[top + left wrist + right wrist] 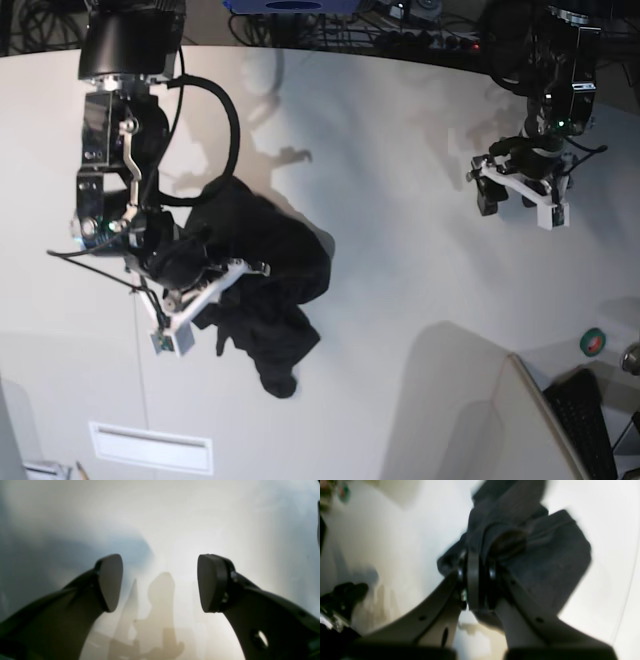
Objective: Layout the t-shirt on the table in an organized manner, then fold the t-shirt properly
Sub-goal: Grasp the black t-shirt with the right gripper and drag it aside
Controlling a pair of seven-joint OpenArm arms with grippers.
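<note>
The black t-shirt (280, 285) hangs crumpled from my right gripper above the white table (400, 150), left of centre in the base view. My right gripper (245, 270) is shut on a bunched fold of it. The right wrist view is blurred, but it shows my right gripper (480, 555) pinching the dark cloth (557, 562), which hangs over the table (407, 542). No print shows on the cloth. My left gripper (518, 205) hovers far to the right, away from the shirt. In the left wrist view my left gripper (160, 582) is open, with only bare table (175, 517) between its pads.
A small angled white panel (470, 420) stands at the front right, with a keyboard (585, 420) and a green tape roll (595, 342) beside it. Cables (400, 30) run behind the table's curved far edge. A white label (150, 447) sits at the front left.
</note>
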